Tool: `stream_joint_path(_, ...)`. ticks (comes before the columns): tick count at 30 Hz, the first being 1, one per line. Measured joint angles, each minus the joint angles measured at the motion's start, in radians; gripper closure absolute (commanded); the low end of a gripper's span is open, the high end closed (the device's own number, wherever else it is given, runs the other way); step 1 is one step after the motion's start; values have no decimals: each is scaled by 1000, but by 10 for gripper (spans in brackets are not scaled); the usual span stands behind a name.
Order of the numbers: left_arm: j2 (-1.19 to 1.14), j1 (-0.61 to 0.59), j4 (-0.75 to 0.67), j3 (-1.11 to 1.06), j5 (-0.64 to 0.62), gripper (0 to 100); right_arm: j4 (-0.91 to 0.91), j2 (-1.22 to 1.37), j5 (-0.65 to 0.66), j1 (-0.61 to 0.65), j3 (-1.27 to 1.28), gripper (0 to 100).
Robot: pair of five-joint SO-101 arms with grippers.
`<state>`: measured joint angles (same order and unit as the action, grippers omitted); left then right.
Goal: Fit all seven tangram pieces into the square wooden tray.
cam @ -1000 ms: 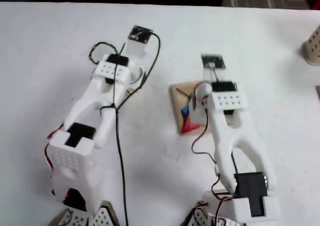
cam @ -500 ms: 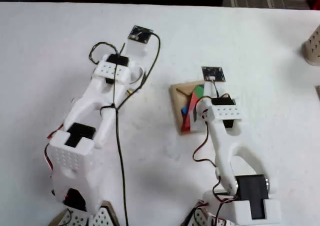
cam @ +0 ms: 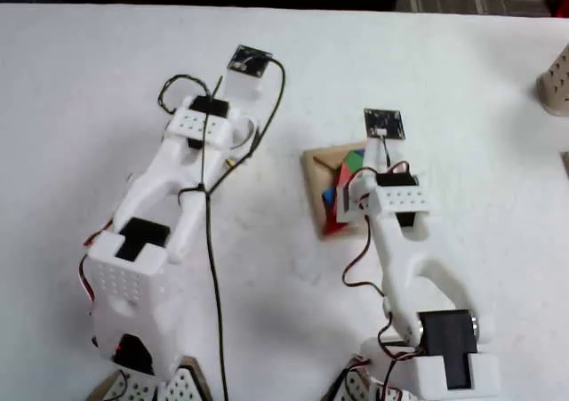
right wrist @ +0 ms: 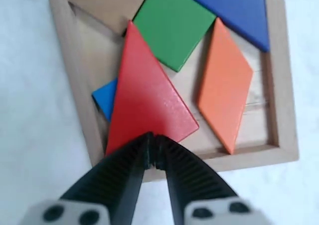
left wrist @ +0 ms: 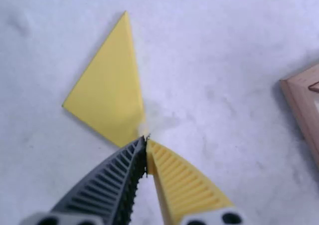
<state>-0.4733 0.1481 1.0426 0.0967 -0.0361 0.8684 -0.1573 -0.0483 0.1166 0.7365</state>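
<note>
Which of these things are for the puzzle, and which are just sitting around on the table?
For the puzzle:
wooden tray, red triangle, green square, orange diamond, big blue triangle, small blue piece, brown triangle, yellow triangle outside the tray.

Just lying about:
beige block with holes, off by itself.

The square wooden tray (right wrist: 281,85) lies flat near the middle of the bench, with a green square (right wrist: 174,25), a large blue triangle (right wrist: 234,5), an orange parallelogram (right wrist: 224,83) and a tan triangle (right wrist: 110,8) flat on its floor. A red triangle (right wrist: 147,105) sits askew among them, overlapping a small blue piece (right wrist: 104,99), with one corner reaching the rim. A yellow triangle (left wrist: 107,90) lies flat on the bare bench, apart from the tray.
</note>
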Motion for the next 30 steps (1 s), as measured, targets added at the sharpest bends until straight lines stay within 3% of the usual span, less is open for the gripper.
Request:
stream_joint_path(9,0,0,0,0,0,969,104,-40,0,-3,21,981)
stream_joint_path(30,0,0,0,0,0,969,-172,-40,-6,-9,97,981)
